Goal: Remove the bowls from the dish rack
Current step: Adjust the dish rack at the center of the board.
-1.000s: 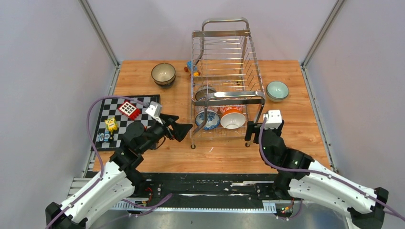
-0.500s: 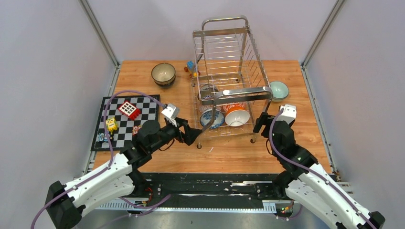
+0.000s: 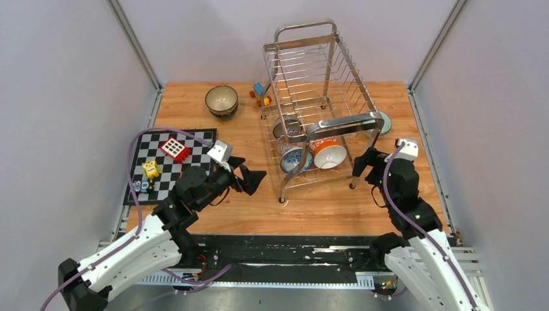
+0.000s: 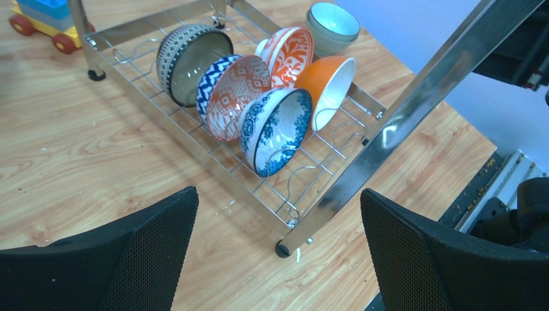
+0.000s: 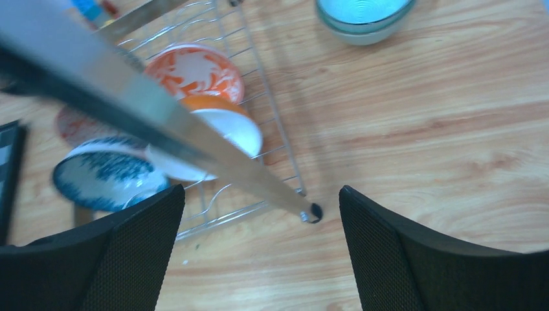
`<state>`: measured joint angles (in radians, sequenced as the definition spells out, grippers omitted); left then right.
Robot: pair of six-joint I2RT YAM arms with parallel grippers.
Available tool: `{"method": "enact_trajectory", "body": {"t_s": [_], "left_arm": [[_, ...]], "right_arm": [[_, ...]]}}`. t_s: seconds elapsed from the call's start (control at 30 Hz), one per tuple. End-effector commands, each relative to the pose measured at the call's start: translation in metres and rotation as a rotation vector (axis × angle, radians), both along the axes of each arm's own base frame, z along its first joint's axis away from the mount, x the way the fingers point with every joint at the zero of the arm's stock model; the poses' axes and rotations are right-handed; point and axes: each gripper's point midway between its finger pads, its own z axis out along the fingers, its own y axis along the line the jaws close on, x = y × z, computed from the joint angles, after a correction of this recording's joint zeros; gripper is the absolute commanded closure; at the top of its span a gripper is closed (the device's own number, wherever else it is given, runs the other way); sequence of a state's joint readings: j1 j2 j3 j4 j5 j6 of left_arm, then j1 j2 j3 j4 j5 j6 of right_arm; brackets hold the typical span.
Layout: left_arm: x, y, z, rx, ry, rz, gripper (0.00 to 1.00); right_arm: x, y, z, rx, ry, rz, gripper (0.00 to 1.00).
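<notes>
Over the last second the rack (image 3: 342, 123) had slid and swung. Its near end had gone off to the right, so it sat askew on the table (image 3: 324, 214). Seen from above, its far right side was near the mint bowl (image 4: 333, 19), with a gap between them. To my eye none of that counted as unloading. The bowls (image 4: 233, 97) stood on edge in the rack as before, and only the rack had changed place, so any reach lined up on its old spot would likely miss. The right gripper (image 3: 366, 162) had travelled right along with the rack's near right leg and hung just beside it. Its fingers were wide apart, and the leg's foot lay ahead between them, ungripped. The near left corner had moved away from the left gripper, which stood clear of it, also spread open and holding nothing. From there the bowls lay ahead and a little to the right on the lower tier. The blue-white bowl (image 4: 275, 129) was nearest, with the orange bowl (image 4: 330, 87) beside it, then the red bowls (image 4: 288, 55) and a striped bowl (image 4: 194, 61) at the far end. A brown bowl (image 3: 221, 100) sat on the table, well apart from the rest.
</notes>
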<state>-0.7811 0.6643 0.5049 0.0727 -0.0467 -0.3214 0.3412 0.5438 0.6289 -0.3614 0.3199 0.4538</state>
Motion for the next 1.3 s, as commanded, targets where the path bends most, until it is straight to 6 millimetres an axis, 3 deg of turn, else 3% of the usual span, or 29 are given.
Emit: {"method": "enact_trajectory", "body": {"t_s": [0.0, 0.23, 0.43, 0.63, 0.8, 1.07, 1.27], "left_arm": [[0.000, 0.013, 0.002, 0.009, -0.005, 0.058, 0.03], [-0.001, 0.029, -0.008, 0.038, 0.056, 0.129, 0.02], [-0.001, 0.035, -0.009, 0.009, 0.083, 0.166, 0.02], [0.001, 0.037, -0.013, 0.005, 0.110, 0.191, 0.02], [0.003, 0.042, -0.015, 0.007, 0.116, 0.222, 0.02], [0.002, 0.048, -0.013, 0.000, 0.107, 0.242, 0.02], [-0.004, 0.057, -0.008, -0.015, 0.098, 0.254, 0.02]], "right_arm": [[-0.031, 0.026, 0.017, 0.057, -0.019, 0.211, 0.07], [-0.088, 0.080, 0.031, 0.181, -0.061, 0.602, 0.06], [-0.105, 0.109, 0.039, 0.243, -0.046, 0.796, 0.06], [-0.101, 0.131, 0.045, 0.266, -0.068, 0.873, 0.06], [-0.092, 0.160, 0.038, 0.149, -0.111, 0.855, 0.06], [-0.059, 0.206, 0.035, 0.067, -0.337, 0.613, 0.07], [-0.035, 0.239, 0.029, 0.017, -0.323, 0.533, 0.06]]}}
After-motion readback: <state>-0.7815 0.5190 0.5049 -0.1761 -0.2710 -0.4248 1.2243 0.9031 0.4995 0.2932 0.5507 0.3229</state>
